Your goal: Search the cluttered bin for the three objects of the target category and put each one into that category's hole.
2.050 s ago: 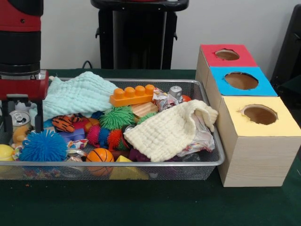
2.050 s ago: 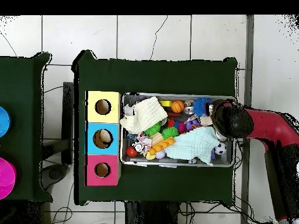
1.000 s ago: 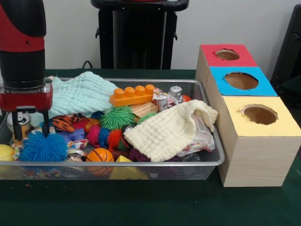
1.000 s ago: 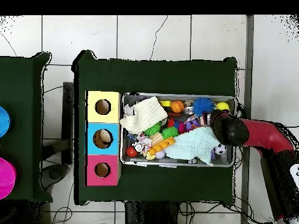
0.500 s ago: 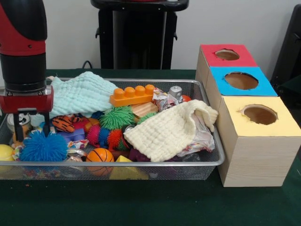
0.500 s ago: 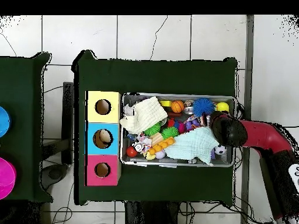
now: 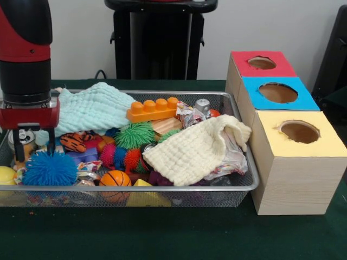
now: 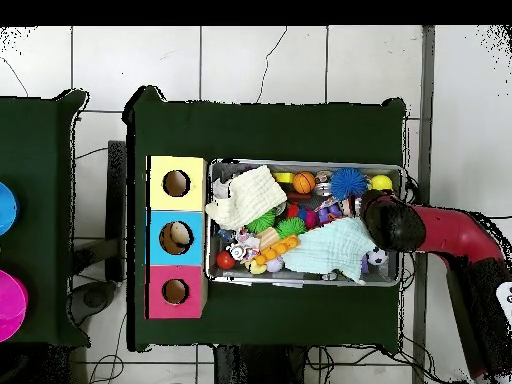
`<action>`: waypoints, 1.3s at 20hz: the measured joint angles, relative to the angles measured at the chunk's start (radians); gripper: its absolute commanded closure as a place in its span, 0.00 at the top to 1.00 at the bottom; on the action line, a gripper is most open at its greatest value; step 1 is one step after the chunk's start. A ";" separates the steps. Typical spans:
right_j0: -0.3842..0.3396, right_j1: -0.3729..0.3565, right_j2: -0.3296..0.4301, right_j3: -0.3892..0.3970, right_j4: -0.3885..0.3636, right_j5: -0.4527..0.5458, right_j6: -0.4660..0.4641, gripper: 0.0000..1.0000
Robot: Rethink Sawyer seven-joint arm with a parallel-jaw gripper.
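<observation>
Wire bin [image 7: 162,188]: sat on the dark green tabletop [image 7: 162,233], its right rim close against the row of three boxes; bare cloth showed along the near side, and a strip behind the bin

Claw [image 7: 35,150]: hung at the bin's left end on the red and black arm [image 7: 24,54], its two dark fingers [image 7: 52,142] spread apart and pointing down, nothing between them; tips just above the blue spiky ball [image 7: 50,169], with a small silver can [image 7: 25,138] behind them near the left rim

Contents, left end: yellow ball [image 7: 6,175] against the left rim; orange striped toy [image 7: 72,142]; small basketball [image 7: 115,179] at the front rim

Contents, middle: mint cloth [image 7: 92,108] heaped at the back; orange toy brick [image 7: 153,109] lying on top; green spiky ball [image 7: 135,134] below it; smaller pink and red spiky balls lower down

Contents, right: cream cloth [image 7: 195,149] draped over crumpled wrappers, reaching the right rim; a grey capped item [image 7: 203,106] near the back rim

Boxes: red-topped box [image 7: 260,63] farthest, blue-topped box [image 7: 278,93] in the middle, yellow-topped box [image 7: 300,135] nearest, each with a round hole on top, all tops unobstructed

Overhead: the arm [image 8: 440,228] entered over the bin's short end away from the boxes; the open tabletop [image 8: 270,130] lay wide on both long sides of the bin [image 8: 300,165]
</observation>
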 measured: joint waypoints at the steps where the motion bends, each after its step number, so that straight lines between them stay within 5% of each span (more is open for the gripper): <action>1: 0.000 0.000 0.000 0.000 0.000 0.000 0.000 1.00; 26: -0.074 0.042 0.011 -0.001 0.000 -0.007 0.000 1.00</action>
